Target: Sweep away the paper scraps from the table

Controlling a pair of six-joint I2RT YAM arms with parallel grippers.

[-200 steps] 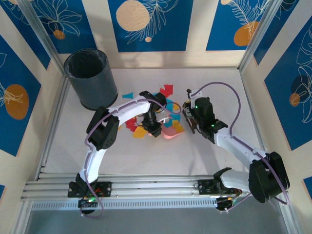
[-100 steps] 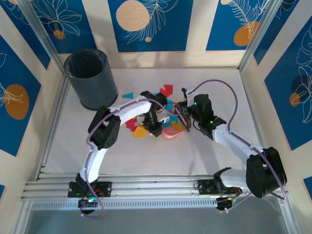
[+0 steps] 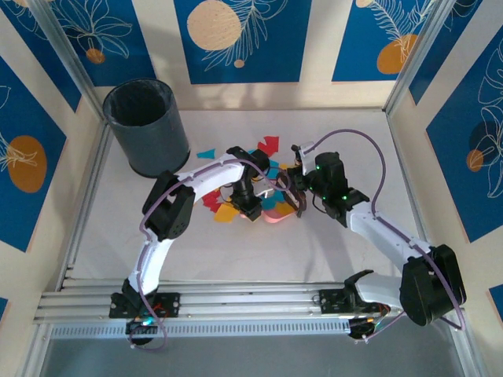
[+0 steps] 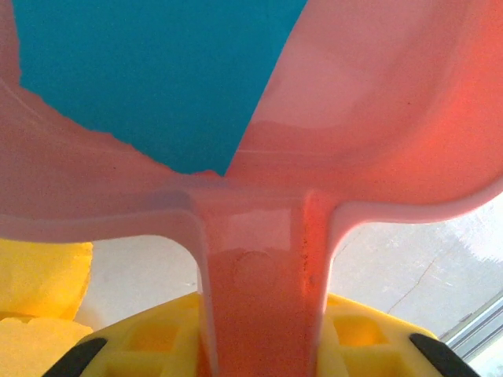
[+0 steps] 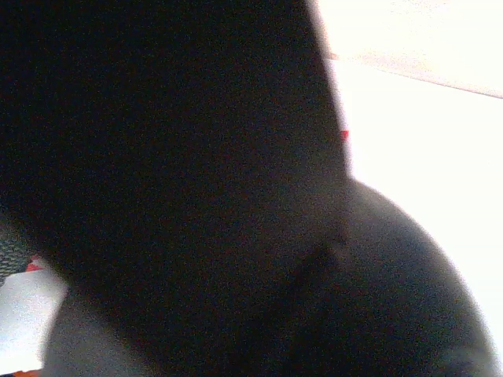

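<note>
In the left wrist view my left gripper [image 4: 263, 345] is shut on the handle of the pink dustpan [image 4: 377, 118], its yellow fingers [image 4: 137, 345] on either side. A cyan scrap [image 4: 157, 78] lies in the pan and yellow scraps [image 4: 39, 275] lie beside it. From above, the paper scraps [image 3: 268, 144] lie spread over the middle of the table [image 3: 236, 251], around my left gripper [image 3: 251, 210] and the dustpan [image 3: 277, 214]. My right gripper [image 3: 297, 190] is shut on a dark brush [image 3: 296, 161] right of the pan. That brush [image 5: 173, 157] blocks the right wrist view.
A dark round bin [image 3: 147, 126] stands at the back left of the table. Aluminium rails [image 3: 236, 302] run along the near edge and up both sides. Patterned walls close in the back and sides.
My right gripper has moved left with the brush, closer to the dustpan's open side. The left arm and the dustpan have stayed in place.
</note>
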